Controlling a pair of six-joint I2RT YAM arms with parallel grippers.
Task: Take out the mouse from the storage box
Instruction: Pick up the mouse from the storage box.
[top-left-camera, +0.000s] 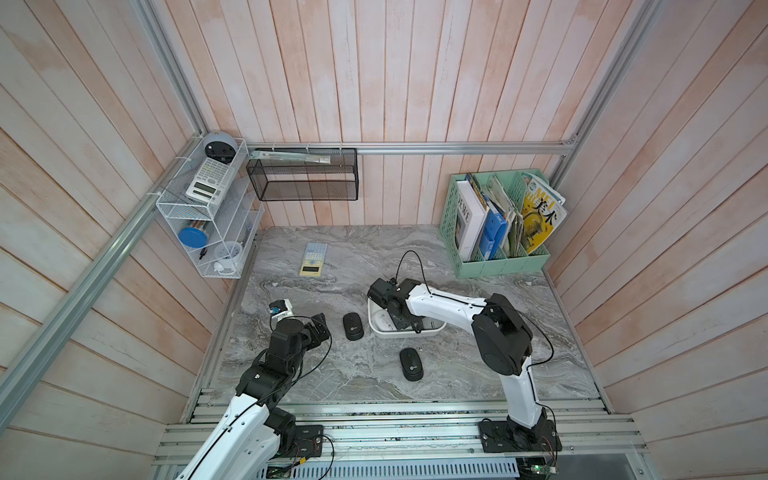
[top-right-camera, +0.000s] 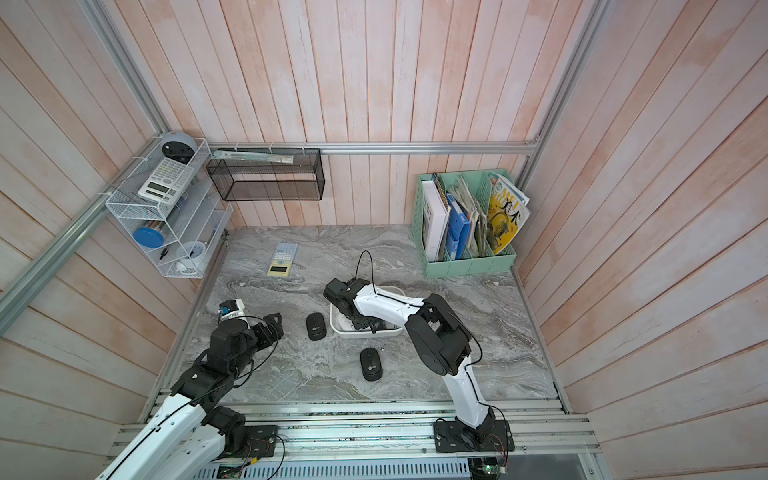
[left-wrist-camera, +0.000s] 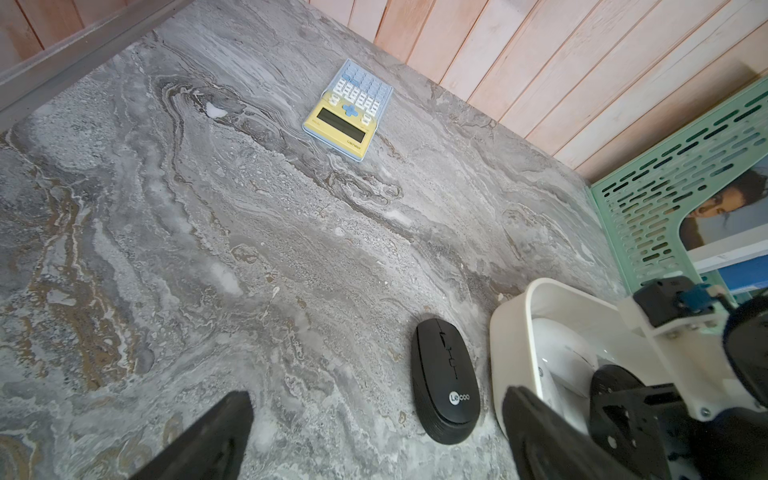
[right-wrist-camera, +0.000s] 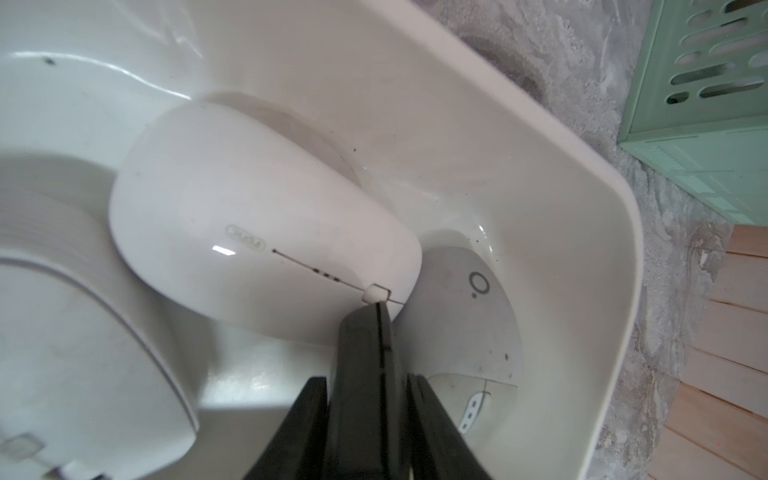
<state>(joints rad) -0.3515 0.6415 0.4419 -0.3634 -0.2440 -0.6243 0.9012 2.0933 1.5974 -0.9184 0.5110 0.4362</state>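
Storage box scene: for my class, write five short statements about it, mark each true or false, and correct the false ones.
1. Two black computer mice lie on the grey marble table, outside the shallow white plastic storage box. True.
2. The storage box is empty. False: white mice lie in it.
3. The right end effector is shut, inside the storage box. True.
4. The left end effector grips a black mouse. False: it is open and empty.
5. The yellow-and-blue calculator lies in the storage box. False: it lies on the table.
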